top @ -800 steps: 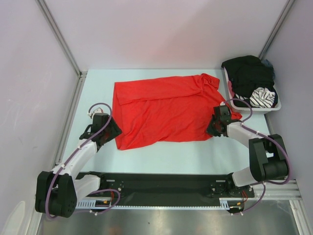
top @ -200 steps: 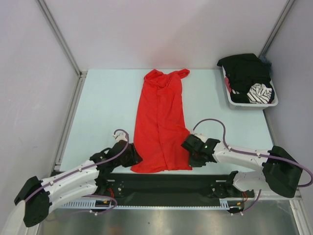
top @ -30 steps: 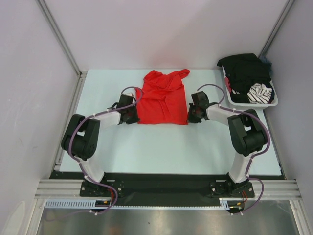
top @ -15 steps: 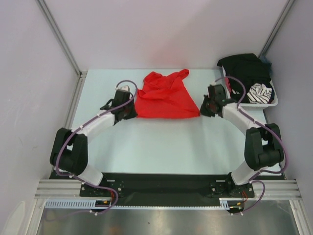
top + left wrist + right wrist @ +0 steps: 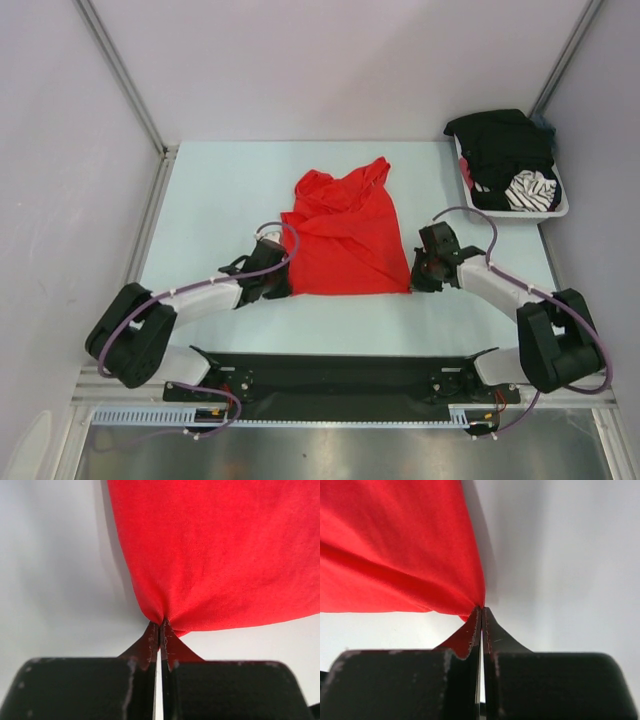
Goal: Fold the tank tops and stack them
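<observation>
Red tank top (image 5: 345,235): ctr of top view, flat on tabletop (image 5: 210,190); folded over, rumpled straps at upper end, straight edge at lower end.
Left end effector (image 5: 160,630): jaws pressed together, pinching lower-left corner of red top; cloth puckers at tips.
Right end effector (image 5: 481,614): jaws pressed together, pinching lower-right corner.
Key relation: whole garment lies up-frame from both end effectors; held edge runs left-right btwn them.
Long axis: approx top-to-bottom of frame, only slightly longer than wide.
Nearer arm: neither; one corner each.
Black tank top (image 5: 500,145): heaped in white basket (image 5: 556,213), upper right, well apart from red top; right arm nearer.
Other: striped b/w cloth (image 5: 530,190), same basket.
In the way: nothing seen on the tabletop around the red top.
Next move (est.): prob. needs both corners moved in step, else edge skews.
</observation>
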